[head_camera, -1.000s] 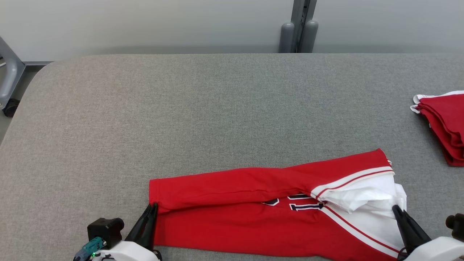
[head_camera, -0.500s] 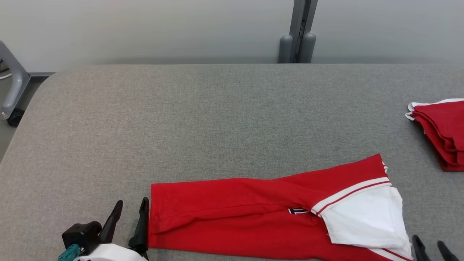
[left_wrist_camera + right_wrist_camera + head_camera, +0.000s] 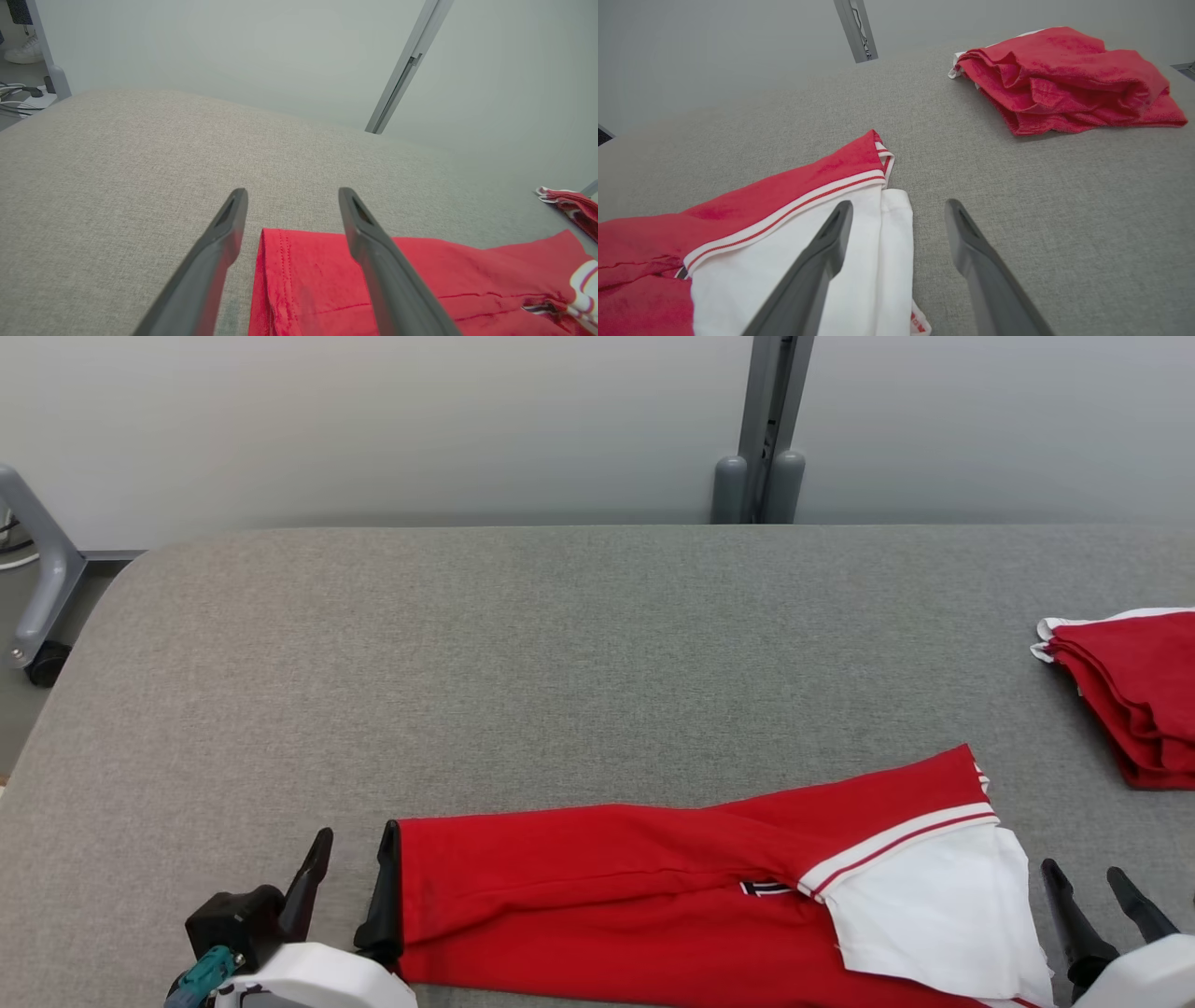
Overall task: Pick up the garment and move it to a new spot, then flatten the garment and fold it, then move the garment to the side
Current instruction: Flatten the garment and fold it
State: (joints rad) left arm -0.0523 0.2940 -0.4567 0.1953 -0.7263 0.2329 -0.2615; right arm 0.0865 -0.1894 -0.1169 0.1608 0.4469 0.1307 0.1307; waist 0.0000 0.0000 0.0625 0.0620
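Garment, red with white panel: folded into a long band, flat on the table, along its near edge.
Left gripper: unclenched, holding nothing, at table's near edge (one finger above the band's hem, one above bare table).
Right gripper: spread wide, empty, table's near right.
Red pile: table's right edge.
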